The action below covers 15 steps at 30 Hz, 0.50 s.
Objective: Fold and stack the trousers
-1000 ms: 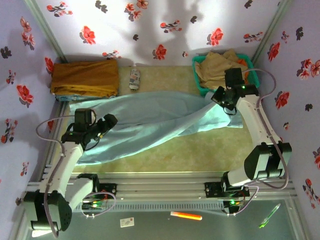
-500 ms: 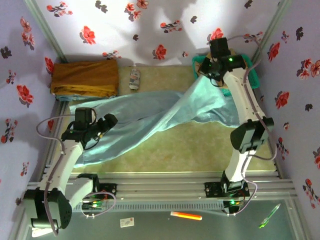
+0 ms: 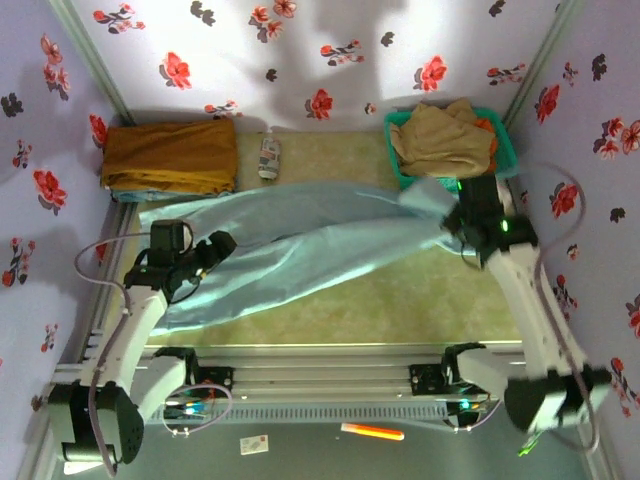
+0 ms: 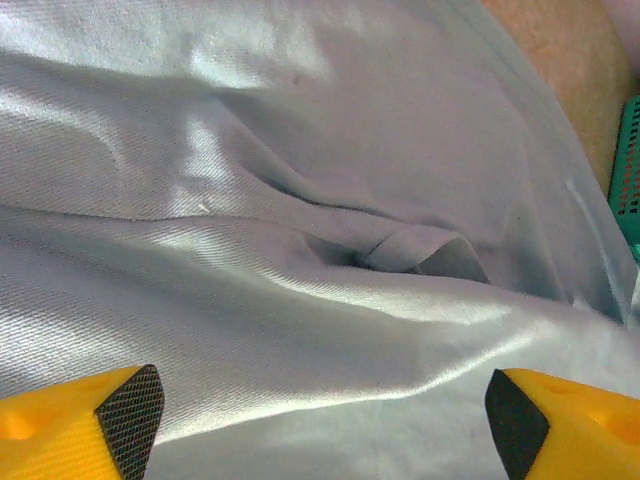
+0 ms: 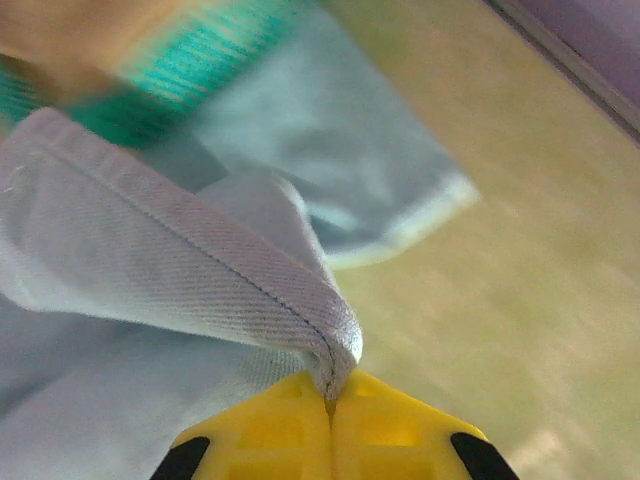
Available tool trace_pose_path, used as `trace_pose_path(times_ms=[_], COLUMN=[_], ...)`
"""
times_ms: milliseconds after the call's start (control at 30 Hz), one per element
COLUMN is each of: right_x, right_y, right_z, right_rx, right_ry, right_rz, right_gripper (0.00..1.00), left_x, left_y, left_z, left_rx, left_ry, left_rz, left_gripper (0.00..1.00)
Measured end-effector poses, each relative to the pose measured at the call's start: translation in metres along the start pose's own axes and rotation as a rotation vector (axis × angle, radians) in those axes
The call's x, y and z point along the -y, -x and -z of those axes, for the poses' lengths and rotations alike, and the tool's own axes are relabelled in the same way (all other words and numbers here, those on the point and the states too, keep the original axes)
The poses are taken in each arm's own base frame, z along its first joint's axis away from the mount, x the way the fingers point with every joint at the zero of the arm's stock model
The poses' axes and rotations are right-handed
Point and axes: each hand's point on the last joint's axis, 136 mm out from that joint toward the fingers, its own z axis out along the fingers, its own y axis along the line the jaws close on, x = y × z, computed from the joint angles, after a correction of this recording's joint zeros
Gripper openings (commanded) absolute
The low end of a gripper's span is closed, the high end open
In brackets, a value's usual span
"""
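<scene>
Presently the trousers [image 3: 300,250] lie unfolded across the table [image 3: 400,300]. The right gripper [image 5: 330,400] is clamped on a hemmed edge near the green basket [image 3: 394,160]. The left gripper [image 4: 320,410] hovers over the cloth, fingers apart.

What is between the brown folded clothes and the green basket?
In the top view, a small can-like thing lies near the brown clothes; the rest, up to the basket, is bare table.
</scene>
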Motion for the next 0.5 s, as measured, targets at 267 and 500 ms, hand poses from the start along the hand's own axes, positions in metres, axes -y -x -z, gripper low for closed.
trace_pose_path(times_ms=[267, 500], right_x=[0.097, 0.081], right_y=[-0.072, -0.074], right_z=[-0.017, -0.008], right_rx=[-0.113, -0.126], right_ry=[-0.207, -0.094], right_rz=[-0.263, -0.313], right_gripper=[0.51, 0.60], left_x=[0.004, 0.017], left_y=[-0.010, -0.024], left_z=[0.002, 0.004], left_rx=[-0.020, -0.045], left_ry=[-0.045, -0.095], left_rz=[0.001, -0.026], left_gripper=[0.86, 0.85])
